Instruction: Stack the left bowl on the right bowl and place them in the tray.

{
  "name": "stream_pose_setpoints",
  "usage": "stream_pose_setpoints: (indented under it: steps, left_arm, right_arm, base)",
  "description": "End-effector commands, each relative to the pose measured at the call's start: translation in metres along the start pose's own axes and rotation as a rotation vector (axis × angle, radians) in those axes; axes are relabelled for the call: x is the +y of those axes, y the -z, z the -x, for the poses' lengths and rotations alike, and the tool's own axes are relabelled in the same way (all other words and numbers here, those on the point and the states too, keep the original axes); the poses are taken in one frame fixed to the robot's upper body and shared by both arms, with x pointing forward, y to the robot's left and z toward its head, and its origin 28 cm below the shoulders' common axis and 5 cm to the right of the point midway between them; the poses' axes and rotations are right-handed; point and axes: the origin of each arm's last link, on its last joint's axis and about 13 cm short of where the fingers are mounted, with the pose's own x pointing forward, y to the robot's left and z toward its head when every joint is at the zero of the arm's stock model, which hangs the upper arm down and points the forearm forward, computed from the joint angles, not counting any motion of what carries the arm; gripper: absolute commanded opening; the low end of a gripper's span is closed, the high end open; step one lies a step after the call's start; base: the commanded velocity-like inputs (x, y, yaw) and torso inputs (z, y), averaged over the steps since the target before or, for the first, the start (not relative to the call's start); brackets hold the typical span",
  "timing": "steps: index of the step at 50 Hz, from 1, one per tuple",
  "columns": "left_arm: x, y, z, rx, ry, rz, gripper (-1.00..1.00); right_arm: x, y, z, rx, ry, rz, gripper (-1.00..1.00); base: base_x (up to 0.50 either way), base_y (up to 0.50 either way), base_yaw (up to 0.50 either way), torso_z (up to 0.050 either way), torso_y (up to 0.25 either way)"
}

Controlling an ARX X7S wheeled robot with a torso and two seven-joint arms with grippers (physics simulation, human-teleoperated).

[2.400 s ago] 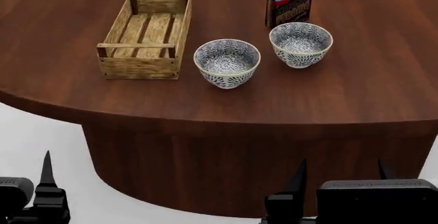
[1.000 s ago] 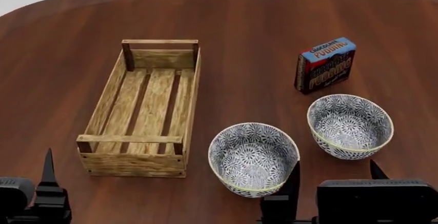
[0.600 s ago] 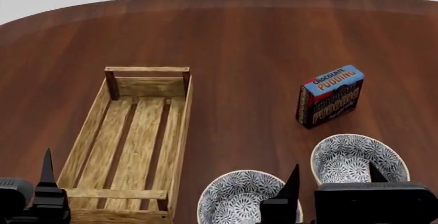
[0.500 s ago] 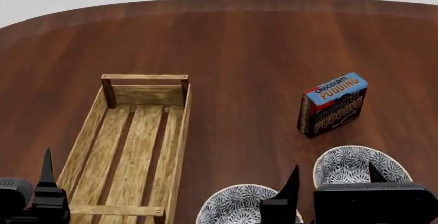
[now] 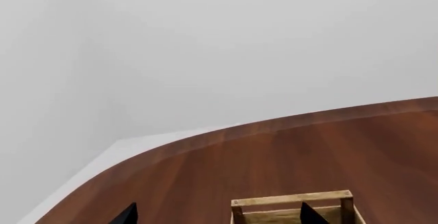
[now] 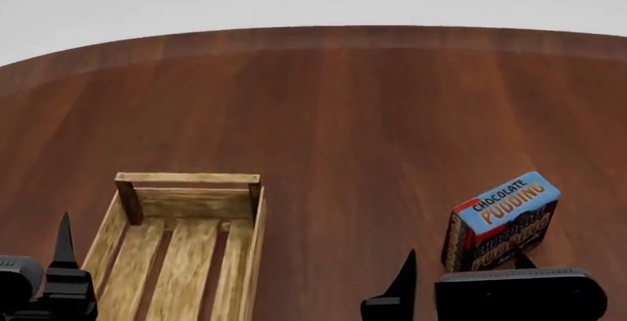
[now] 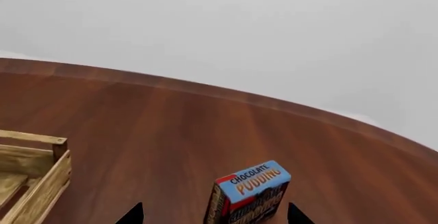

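Neither bowl is in any view. The tray (image 6: 186, 214), a light-wood slatted crate, lies at the lower left of the head view, cut off by the frame's edge. Its end rail (image 5: 291, 200) also shows in the left wrist view and a corner (image 7: 41, 157) in the right wrist view. My left gripper (image 5: 217, 215) is open and hovers short of the tray's end; one finger (image 6: 64, 251) shows in the head view. My right gripper (image 7: 215, 214) is open too, nothing gripped, with the pudding box just beyond its fingertips.
A chocolate pudding box (image 6: 501, 222) stands upright on the dark wooden table (image 6: 343, 108), right of the tray and just beyond my right gripper (image 6: 465, 262). The table's curved far edge (image 6: 313, 34) borders a pale floor.
The head view has travelled forward over the table: both bowls slid out of its bottom edge, and tray and pudding box dropped lower. Both grippers stay open.
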Motion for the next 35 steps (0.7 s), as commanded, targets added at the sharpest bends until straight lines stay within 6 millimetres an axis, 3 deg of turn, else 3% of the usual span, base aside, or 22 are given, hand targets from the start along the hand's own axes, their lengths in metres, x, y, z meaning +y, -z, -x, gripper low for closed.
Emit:
stream_pose_setpoints:
  steps: [1, 18, 28, 31, 35]
  left_arm:
    - [0.0, 0.0, -0.001, 0.001, 0.002, 0.004, 1.0]
    - [0.0, 0.0, 0.001, 0.001, 0.005, 0.004, 1.0]
    - [-0.001, -0.002, 0.003, -0.007, 0.009, 0.003, 1.0]
    - [-0.001, -0.003, 0.003, -0.008, 0.01, 0.003, 1.0]
    - [-0.001, -0.003, 0.004, -0.01, 0.011, 0.003, 1.0]
  right_arm:
    - [0.004, 0.008, 0.002, 0.028, -0.027, 0.005, 1.0]
    - [0.012, 0.027, 0.044, 0.165, -0.241, 0.112, 1.0]
    - [0.011, 0.028, 0.065, 0.195, -0.354, 0.121, 1.0]
    - [0.004, 0.021, 0.068, 0.17, -0.301, 0.181, 1.0]
    - [0.009, 0.015, 0.084, 0.219, -0.425, 0.173, 1.0]
  base:
    - [0.5, 0.06, 0.0, 0.0, 0.0]
    - [0.05, 0.01, 0.0, 0.0, 0.001]
    - [0.0, 0.0, 0.0, 0.0, 0.0]
    - [0.0, 0.0, 0.0, 0.0, 0.0]
    - [0.0, 0.0, 0.0, 0.0, 0.0]
